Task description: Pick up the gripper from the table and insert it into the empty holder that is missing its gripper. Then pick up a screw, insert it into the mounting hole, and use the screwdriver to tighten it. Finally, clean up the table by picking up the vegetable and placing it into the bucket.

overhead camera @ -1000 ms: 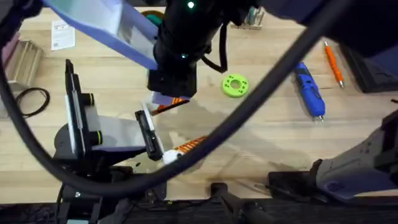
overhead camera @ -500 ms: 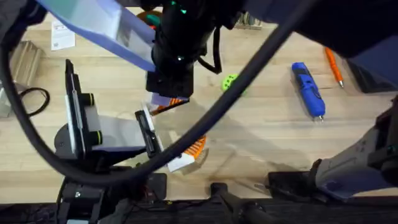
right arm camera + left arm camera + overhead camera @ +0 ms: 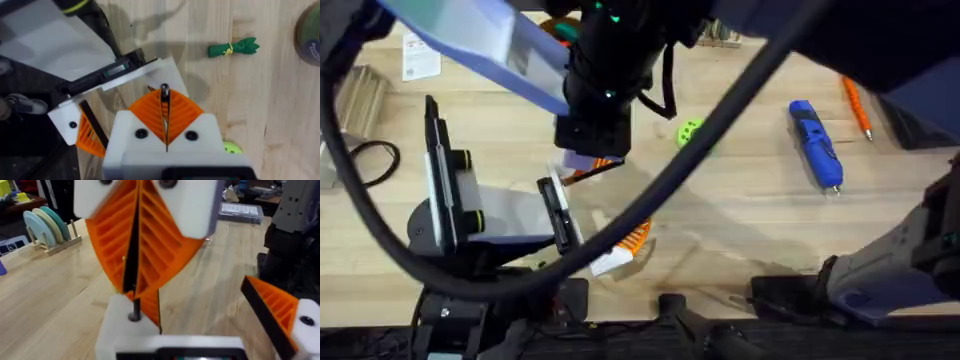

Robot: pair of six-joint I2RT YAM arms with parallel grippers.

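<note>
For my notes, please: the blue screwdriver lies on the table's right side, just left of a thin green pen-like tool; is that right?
Nearly. The screwdriver does lie on the table's right side, but the thin pen-like tool to its right is orange, not green. The overhead view shows this.

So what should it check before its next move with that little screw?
1. Screw held firmly: ok. The right pincer is shut on the screw.
2. Screw tip lined up with the mounting hole in the white holder: cannot tell.
3. Orange gripper wedge fully seated in its holder: cannot tell.
4. Blue screwdriver free to grab: ok, it lies alone on the table.
5. Vegetable cleared away: not ok, it lies on the table.
</note>
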